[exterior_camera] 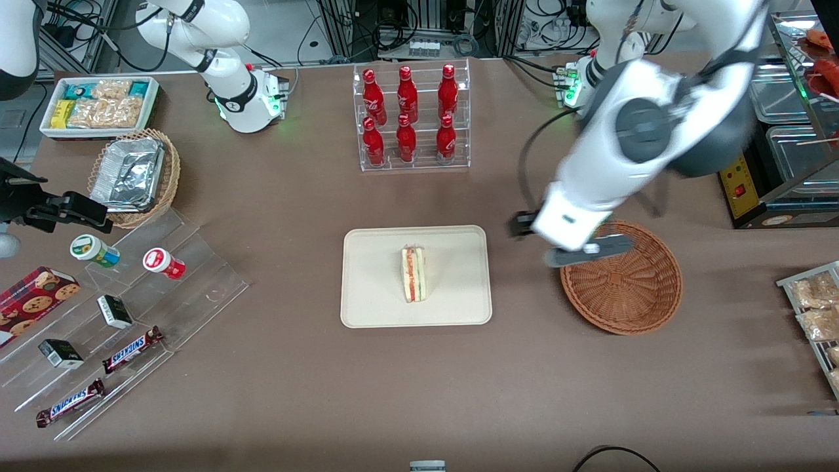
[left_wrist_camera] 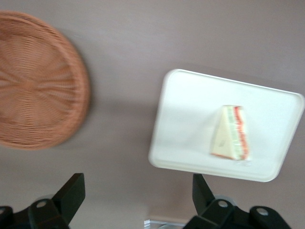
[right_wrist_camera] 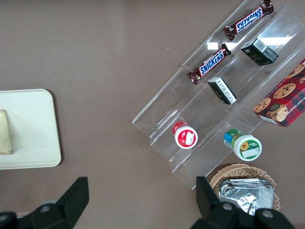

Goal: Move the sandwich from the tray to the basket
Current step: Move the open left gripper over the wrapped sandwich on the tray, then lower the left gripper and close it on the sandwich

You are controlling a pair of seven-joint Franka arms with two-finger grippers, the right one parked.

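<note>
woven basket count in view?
2. The reddish-brown basket sits beside the tray, with the left gripper hanging open near it; the tan basket, toward the parked arm's end, holds a foil pack.

The claw (exterior_camera: 557, 226), fingers spread, hangs above the tabletop (exterior_camera: 406, 393) between the tray (exterior_camera: 367, 282) and the basket (exterior_camera: 623, 288), its arm overlapping the basket's rim in the front view. A gap separates tray and basket; wide margins of tray surround the sandwich (exterior_camera: 415, 274). The upright bottle rack (exterior_camera: 414, 168) stands farther from the front camera than the tray; a stepped stand (exterior_camera: 190, 288) lies toward the parked arm's end.
</note>
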